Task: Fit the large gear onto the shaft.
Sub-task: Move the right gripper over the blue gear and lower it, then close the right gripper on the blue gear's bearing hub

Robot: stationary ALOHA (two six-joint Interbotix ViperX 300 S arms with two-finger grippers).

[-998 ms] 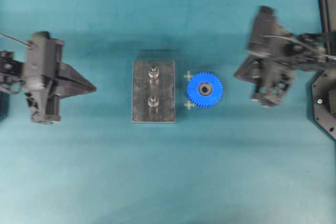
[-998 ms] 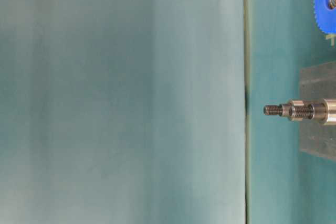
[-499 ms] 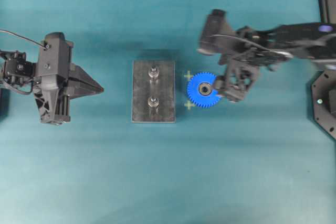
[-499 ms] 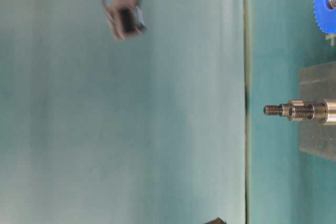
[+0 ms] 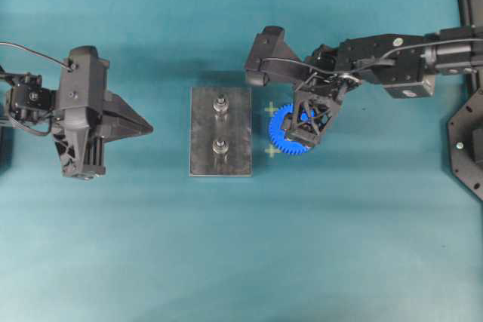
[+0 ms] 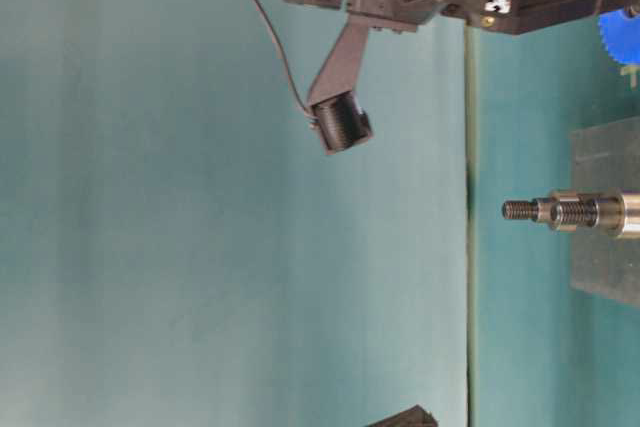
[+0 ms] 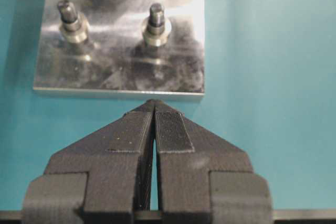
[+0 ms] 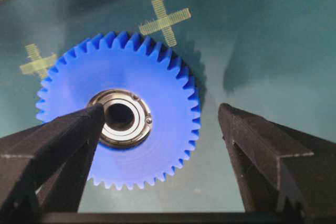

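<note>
Overhead: the right hand (image 5: pixel 308 127) is hanging spread over the gear (image 5: pixel 290 132), which is lying on the tabletop (image 5: pixel 241 262) just beside the plate (image 5: pixel 204 130) carrying the shaft (image 5: pixel 220 103). Left wrist: the left hand (image 7: pixel 154 109) is sitting pressed together near the plate's edge. Right wrist: one finger (image 8: pixel 63 140) is overlapping the gear's hub, the other standing apart beside it.

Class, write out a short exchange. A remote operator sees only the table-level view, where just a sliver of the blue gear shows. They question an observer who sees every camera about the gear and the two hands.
Operator: Has the right hand got the gear?
Observer: No. The right hand is open over the large gear, which lies flat on the cloth.
Operator: Where is the left hand?
Observer: The left hand is shut, its tip pointing at the grey plate and stopping short of its edge.
</note>
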